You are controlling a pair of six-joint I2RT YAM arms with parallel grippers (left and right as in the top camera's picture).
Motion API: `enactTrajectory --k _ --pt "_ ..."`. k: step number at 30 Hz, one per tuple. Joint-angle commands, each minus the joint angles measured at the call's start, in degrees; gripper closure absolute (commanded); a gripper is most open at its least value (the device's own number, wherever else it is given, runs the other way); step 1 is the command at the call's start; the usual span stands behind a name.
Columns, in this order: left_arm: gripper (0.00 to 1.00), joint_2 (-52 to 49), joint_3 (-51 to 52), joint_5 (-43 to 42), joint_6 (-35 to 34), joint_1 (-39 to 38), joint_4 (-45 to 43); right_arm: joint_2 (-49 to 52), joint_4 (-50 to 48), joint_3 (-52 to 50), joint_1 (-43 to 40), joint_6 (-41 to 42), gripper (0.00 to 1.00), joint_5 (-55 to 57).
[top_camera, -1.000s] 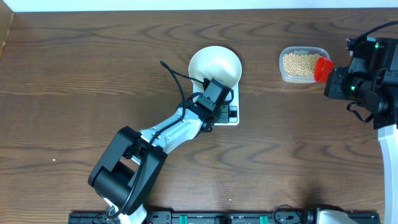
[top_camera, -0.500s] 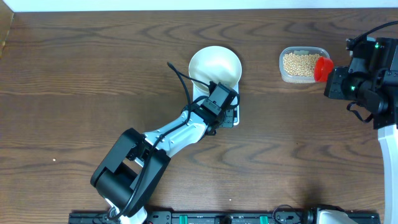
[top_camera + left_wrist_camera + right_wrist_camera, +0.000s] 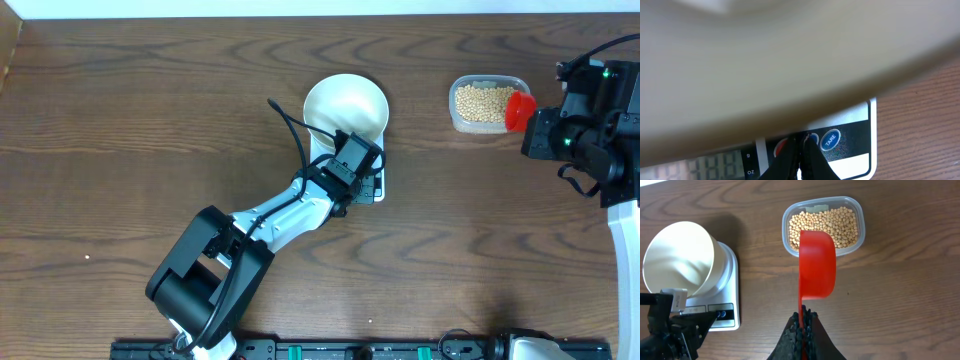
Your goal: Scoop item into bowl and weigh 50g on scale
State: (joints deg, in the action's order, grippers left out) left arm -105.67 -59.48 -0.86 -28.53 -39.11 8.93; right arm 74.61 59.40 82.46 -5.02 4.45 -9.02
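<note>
Overhead view: left gripper point(image 3: 362, 172) sits over the front panel of the scale point(image 3: 374, 188), fingers pinched together with nothing between them, tips down at the buttons. Left wrist view confirms it: closed fingertips point(image 3: 802, 152) land between the red button point(image 3: 781, 147) and the blue TARE button point(image 3: 830, 139), display point(image 3: 720, 164) to their left showing blurred segments, unreadable. My read: it's pressing power or tare so the bowl point(image 3: 346, 105) reads zero before any fill. Bowl sits on the scale platform just beyond the left fingertips, empty, its rim overhanging the panel and crowding access to the buttons. Right gripper point(image 3: 803, 322) is clamped shut on the handle of the red scoop point(image 3: 816, 265), cup held out ahead of it, open side facing sideways from what I can see, hovering at the near edge of the clear tub point(image 3: 858, 210). Beans point(image 3: 826, 222) are all in that tub, none in scoop or bowl. Likely parked there waiting on the zeroing. Left arm lies across the near side of the scale, so the pour should come in from the right gripper's own side.
</note>
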Motion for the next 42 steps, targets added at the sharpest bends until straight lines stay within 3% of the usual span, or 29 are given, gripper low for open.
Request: enactTrajectory --k 1,42 --pt "0.93 -1.18 0.39 2.03 -0.31 0.24 0.0 -0.35 0.2 1.05 -0.31 -0.94 0.99 0.09" --pt "0.93 -1.84 0.39 3.23 -1.79 0.13 1.62 -0.35 0.33 1.05 -0.31 -1.38 0.99 0.09"
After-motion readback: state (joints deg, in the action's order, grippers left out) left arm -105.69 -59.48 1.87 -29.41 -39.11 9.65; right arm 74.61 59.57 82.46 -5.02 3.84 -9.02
